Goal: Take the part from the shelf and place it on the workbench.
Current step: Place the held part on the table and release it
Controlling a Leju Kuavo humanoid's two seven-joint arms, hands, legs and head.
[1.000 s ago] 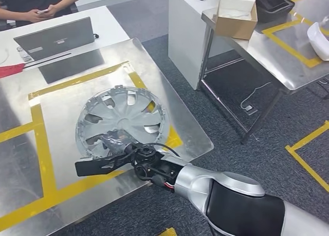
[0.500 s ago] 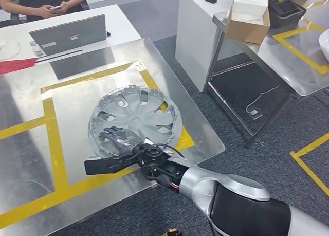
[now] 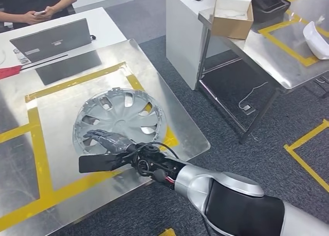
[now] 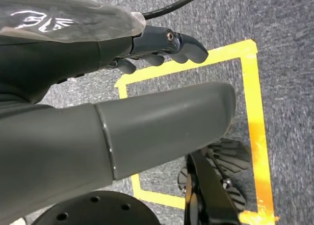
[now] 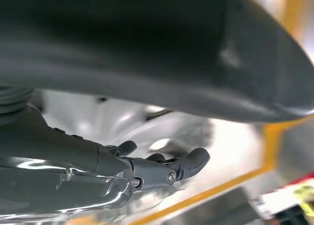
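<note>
The right hand (image 3: 102, 152) is spread out and holds nothing, and it covers the near edge of one silver wheel cover (image 3: 120, 119). The cover lies flat on the shiny workbench (image 3: 73, 97). The left hand (image 4: 163, 43) hangs spread over the grey floor.

My right arm (image 3: 233, 200) is silver with a black band, red and black wires at the wrist; my right hand (image 3: 105, 151) has dark fingers, a thick grey thumb, small screws.
</note>
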